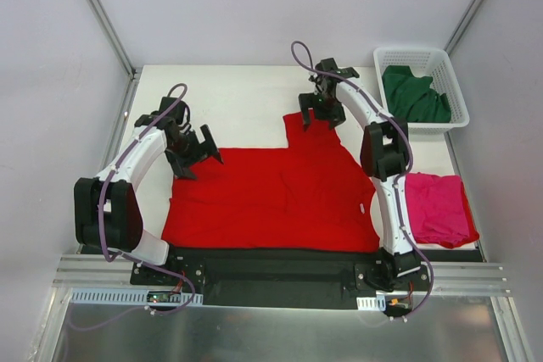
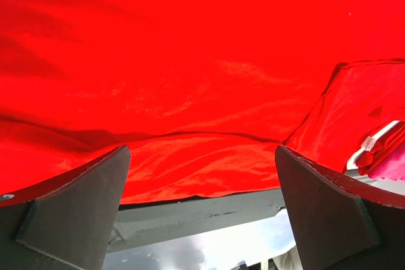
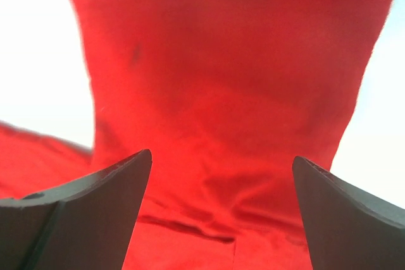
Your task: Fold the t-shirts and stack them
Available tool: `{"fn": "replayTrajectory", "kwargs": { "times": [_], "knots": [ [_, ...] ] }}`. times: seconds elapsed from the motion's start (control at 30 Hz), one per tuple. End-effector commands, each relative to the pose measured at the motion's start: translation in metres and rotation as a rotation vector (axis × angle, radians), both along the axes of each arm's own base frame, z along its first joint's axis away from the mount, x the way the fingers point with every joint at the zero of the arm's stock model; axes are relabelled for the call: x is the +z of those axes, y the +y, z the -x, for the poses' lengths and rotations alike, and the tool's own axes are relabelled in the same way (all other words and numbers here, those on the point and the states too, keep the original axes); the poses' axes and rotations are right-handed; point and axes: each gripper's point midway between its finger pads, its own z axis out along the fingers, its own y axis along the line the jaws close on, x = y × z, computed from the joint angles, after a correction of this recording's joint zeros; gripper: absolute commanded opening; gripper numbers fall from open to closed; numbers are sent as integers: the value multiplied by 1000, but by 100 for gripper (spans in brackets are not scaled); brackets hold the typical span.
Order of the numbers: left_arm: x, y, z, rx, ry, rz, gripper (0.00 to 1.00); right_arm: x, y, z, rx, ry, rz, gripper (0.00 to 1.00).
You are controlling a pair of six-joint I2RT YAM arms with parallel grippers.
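Observation:
The bright red t-shirt (image 1: pixel 271 197) lies spread flat on the table, with one sleeve (image 1: pixel 310 135) reaching toward the back. My left gripper (image 1: pixel 197 152) hangs open over the shirt's far left corner; in the left wrist view red cloth (image 2: pixel 190 80) fills the frame beyond the gripper (image 2: pixel 202 175), with nothing between its fingers. My right gripper (image 1: pixel 321 116) is open above the sleeve's far end, and in its wrist view the sleeve (image 3: pixel 228 93) lies past the spread gripper (image 3: pixel 221 175). The magenta-pink t-shirt (image 1: pixel 434 208) lies folded at the right. The dark green t-shirt (image 1: pixel 414 95) sits crumpled in the basket.
The white lattice basket (image 1: pixel 422 52) stands at the back right corner. A black base rail (image 1: pixel 271 264) runs along the near edge, under the red shirt's hem. Grey walls with metal posts enclose the table on three sides.

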Motion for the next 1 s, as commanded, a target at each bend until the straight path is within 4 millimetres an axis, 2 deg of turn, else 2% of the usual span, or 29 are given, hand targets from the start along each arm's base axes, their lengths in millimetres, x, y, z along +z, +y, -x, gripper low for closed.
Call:
{"fn": "replayTrajectory", "kwargs": {
  "times": [0.0,0.1,0.47,0.8,0.97],
  "knots": [
    [4,-4,0,-31,-18,23,99,-3,1,-10,-28,14,-68,96],
    [0,-4,-2,-24,-1,23,99,-10,-1,-14,-46,33,-95,96],
    [0,-7,-8,-20,11,35,99,-13,-18,-35,-99,11,-147,96],
    [-5,-6,-1,-11,28,32,99,-21,2,-48,-121,16,-271,96],
    [-9,-4,6,-11,38,25,99,-17,10,-58,-126,-6,-310,96]
  ]
}}
